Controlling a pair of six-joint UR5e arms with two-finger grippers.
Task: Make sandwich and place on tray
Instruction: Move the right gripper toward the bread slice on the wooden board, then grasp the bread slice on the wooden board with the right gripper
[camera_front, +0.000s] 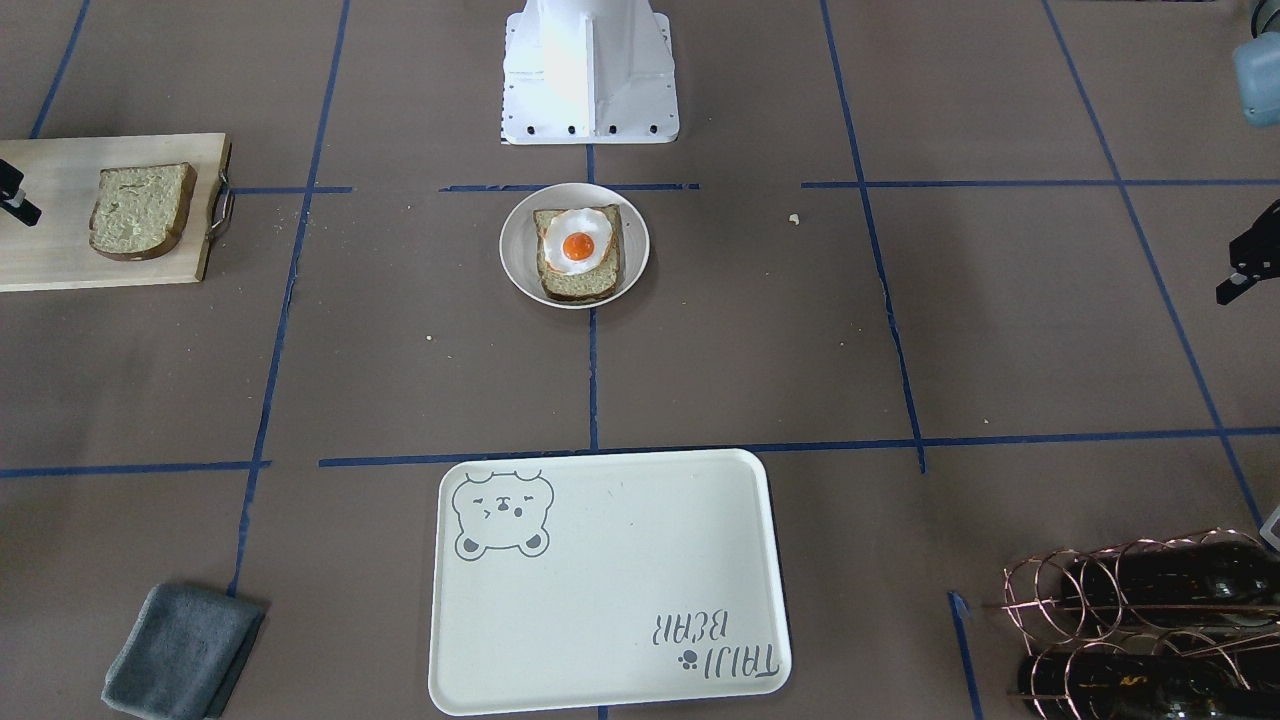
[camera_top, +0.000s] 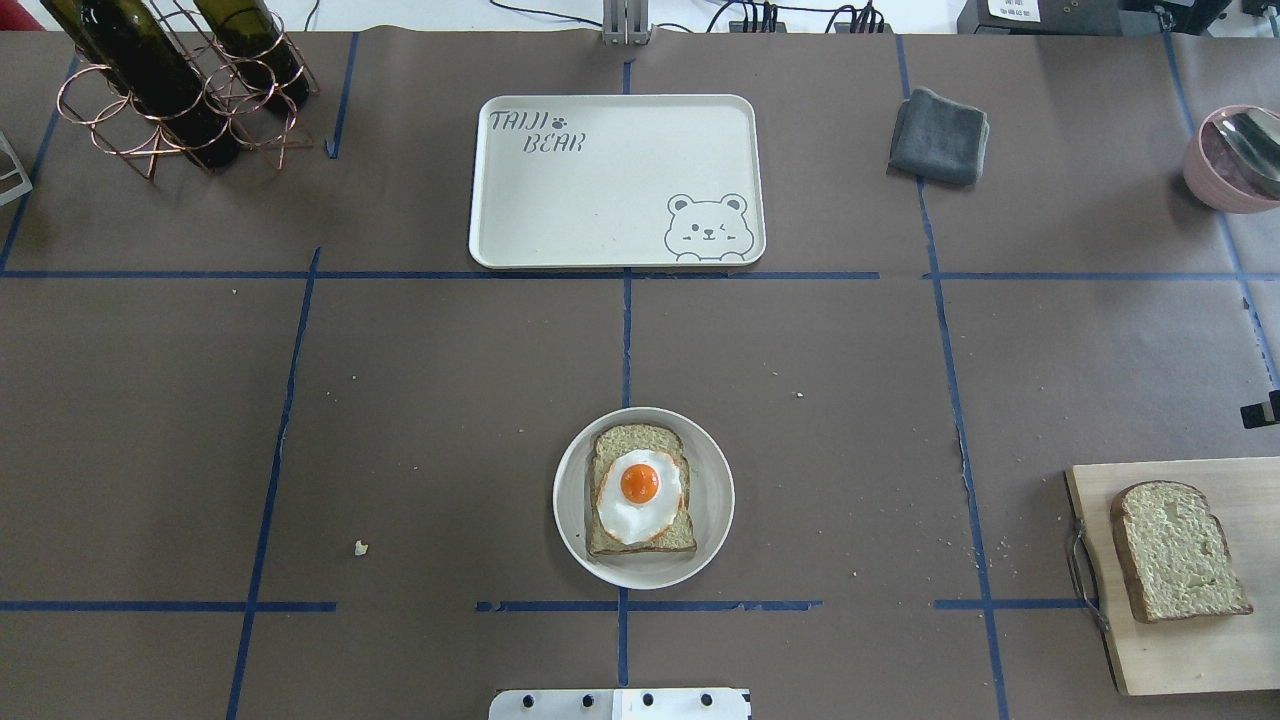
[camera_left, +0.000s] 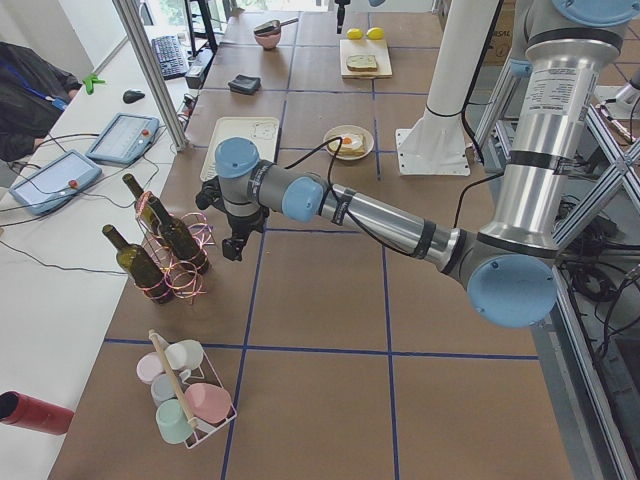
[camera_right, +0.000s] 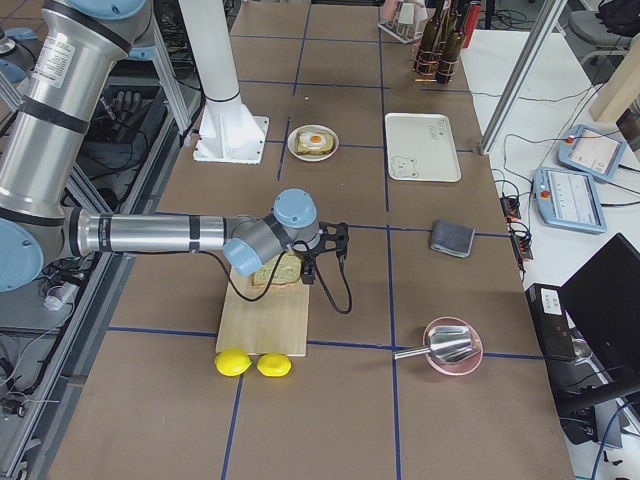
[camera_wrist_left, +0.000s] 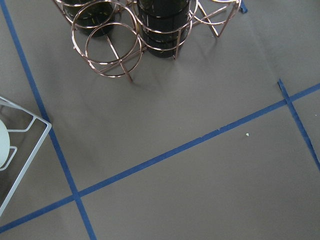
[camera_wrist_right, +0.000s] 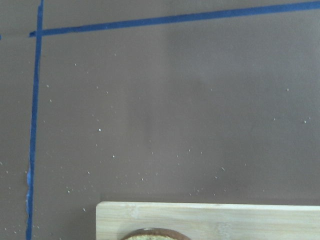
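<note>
A bread slice with a fried egg (camera_top: 640, 490) lies on a round white plate (camera_top: 712, 500) in the middle of the table, also in the front view (camera_front: 577, 247). A second bread slice (camera_top: 1175, 550) lies on the wooden cutting board (camera_top: 1180, 650). The cream tray (camera_top: 615, 180) with the bear drawing has nothing on it. My right gripper (camera_right: 330, 245) hovers over the board's edge by that slice; only a black tip shows in the front view (camera_front: 18, 200). My left gripper (camera_left: 235, 240) hangs near the wine rack and holds nothing. Both are open.
A copper rack with dark bottles (camera_top: 170, 90) stands at the table's far left. A grey folded cloth (camera_top: 938, 135) lies right of the tray. A pink bowl with a spoon (camera_top: 1225, 160) and two lemons (camera_right: 250, 363) sit beyond the board. A cup rack (camera_left: 185, 400) stands nearby.
</note>
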